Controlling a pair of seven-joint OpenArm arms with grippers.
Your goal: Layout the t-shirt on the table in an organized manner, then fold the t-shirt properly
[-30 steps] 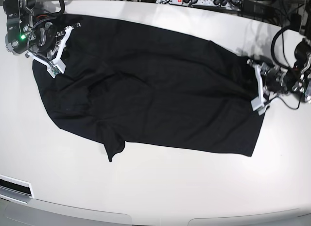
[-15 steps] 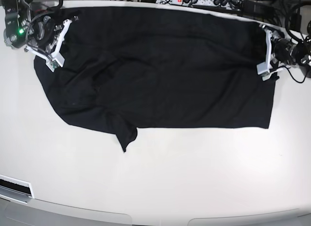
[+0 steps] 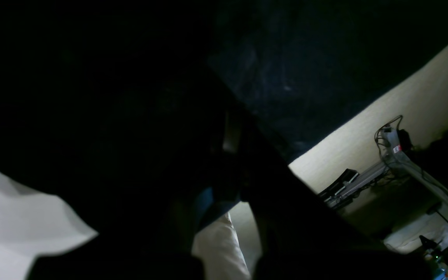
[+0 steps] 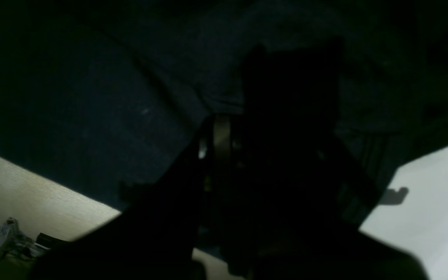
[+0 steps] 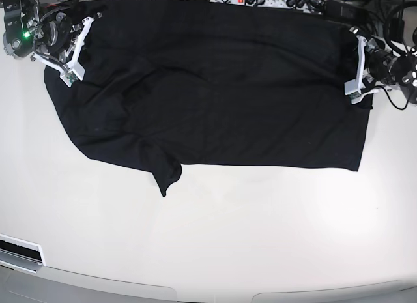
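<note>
White bench [image 5: 215,244] carries my limp, black shirt [image 5: 215,94] spread across its far half, both jaws pinching far corners; I'd regrip hem and shoulders, since it sags.

base: bright, even, sharp | wrist views: very dim, murky, underexposed

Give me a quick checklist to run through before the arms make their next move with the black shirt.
1. Left gripper gripping the t-shirt edge: cannot tell; wrist view too dark.
2. Right gripper gripping the opposite edge: cannot tell; fingers sit at the cloth.
3. Shirt body spread flat: ok, mostly smooth across the table.
4. Near sleeve laid out: not ok, bunched into a point.
5. Far shirt edge on the table: cannot tell; it reaches the back rim by the power strip.
</note>
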